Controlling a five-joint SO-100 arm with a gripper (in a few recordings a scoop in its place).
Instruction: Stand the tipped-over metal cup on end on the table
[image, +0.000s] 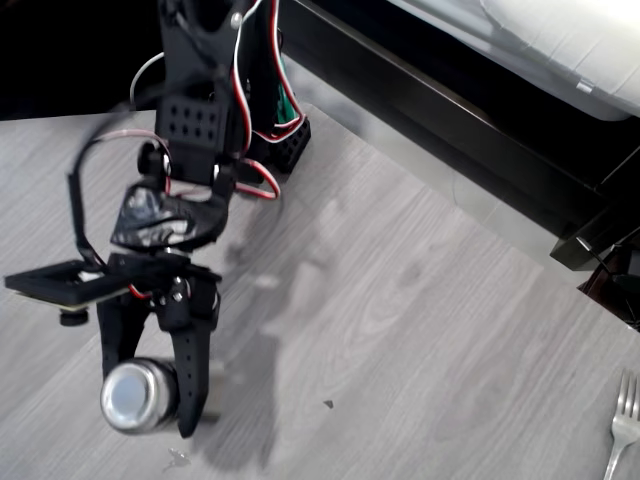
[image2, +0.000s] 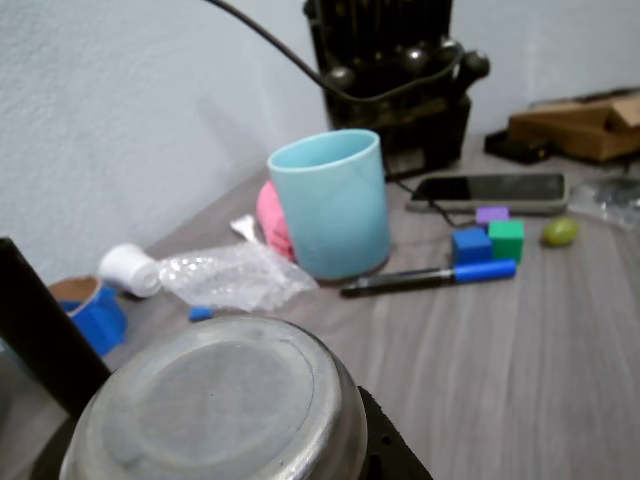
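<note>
Grey wood-grain table (image: 420, 300) fills most of the overhead view, with its straight far edge running diagonally behind the arm and a black furniture frame (image: 470, 130) just beyond it. Right of the gripper (image: 150, 395) the tabletop lies open and bare almost to the picture's edge, where a fork (image: 622, 425) is cut off at the lower right corner, well apart from the tool. Left of and below the gripper only a narrow strip of table shows before the frame ends.

Both black fingers are closed around the metal cup (image: 138, 396), one on each side of it, so the tool is grasping the cup; its flat round end faces the overhead camera. Whether the cup touches the table or hangs above it cannot be made out, since the fingers and the cup's own body hide what is underneath.

From the wrist view the cup's round base (image2: 215, 400) sits right below the camera, blurred and cut off by the bottom edge. Ahead of it stand a light blue cup (image2: 330, 205), a crumpled plastic bag (image2: 235, 275), a pen (image2: 430, 278), small coloured blocks (image2: 490, 240) and a phone (image2: 490, 190), all well apart from the tool.
</note>
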